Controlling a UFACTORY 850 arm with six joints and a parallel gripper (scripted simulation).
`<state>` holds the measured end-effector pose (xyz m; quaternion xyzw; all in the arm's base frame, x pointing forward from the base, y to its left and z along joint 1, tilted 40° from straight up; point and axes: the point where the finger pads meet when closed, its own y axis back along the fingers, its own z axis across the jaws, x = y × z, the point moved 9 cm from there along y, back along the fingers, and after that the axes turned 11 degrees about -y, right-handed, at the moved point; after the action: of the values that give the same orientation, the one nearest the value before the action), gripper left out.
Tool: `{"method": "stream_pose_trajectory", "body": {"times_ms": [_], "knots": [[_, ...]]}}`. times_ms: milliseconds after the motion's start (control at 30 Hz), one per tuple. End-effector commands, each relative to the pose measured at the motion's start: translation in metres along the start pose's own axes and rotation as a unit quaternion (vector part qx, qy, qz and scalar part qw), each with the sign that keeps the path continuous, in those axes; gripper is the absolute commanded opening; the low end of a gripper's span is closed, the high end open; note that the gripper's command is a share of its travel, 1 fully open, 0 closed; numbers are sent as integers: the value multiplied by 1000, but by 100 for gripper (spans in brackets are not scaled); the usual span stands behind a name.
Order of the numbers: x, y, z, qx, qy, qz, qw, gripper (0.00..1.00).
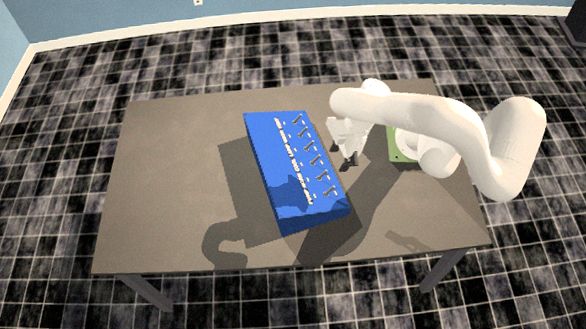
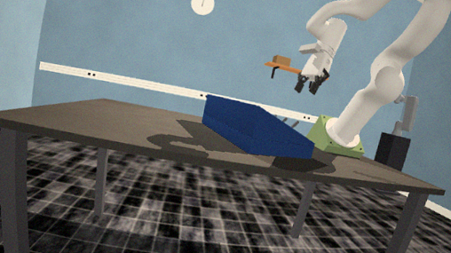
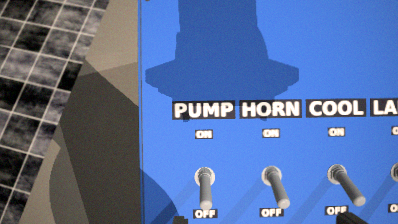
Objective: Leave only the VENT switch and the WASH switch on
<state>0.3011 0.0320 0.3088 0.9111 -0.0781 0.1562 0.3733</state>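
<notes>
The blue wedge-shaped console [image 1: 295, 170] lies at an angle on the brown table, with a row of several toggle switches along its right side. It also shows in the side view [image 2: 254, 128]. My gripper [image 1: 343, 156] [image 2: 310, 84] is open and empty. It hangs well above the table, just off the console's switch-side edge. In the wrist view the PUMP switch [image 3: 205, 187], HORN switch [image 3: 275, 186] and COOL switch [image 3: 346, 184] all lean toward OFF. A fourth switch is cut off at the right edge. The VENT and WASH switches lie outside the wrist view, and the labels are too small to read in the top and exterior views.
The arm's green base [image 1: 402, 146] stands on the table right of the console. A black box [image 2: 392, 151] stands behind the table's right end. An orange wall shelf [image 2: 283, 65] hangs behind the gripper.
</notes>
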Motion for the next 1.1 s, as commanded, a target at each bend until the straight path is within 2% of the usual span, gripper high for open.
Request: {"method": "stream_pose_trajectory", "body": {"times_ms": [0,233,533,600,800,1067], "knots": [[3,0,4,1,1,0,1000,100],[3,-9,4,0,1,-1,1000,100],[3,-44,4,0,1,-1,1000,100],[3,-44,4,0,1,-1,1000,100],[3,-64,4,0,1,-1,1000,100],[3,-70,4,0,1,-1,1000,100]]}}
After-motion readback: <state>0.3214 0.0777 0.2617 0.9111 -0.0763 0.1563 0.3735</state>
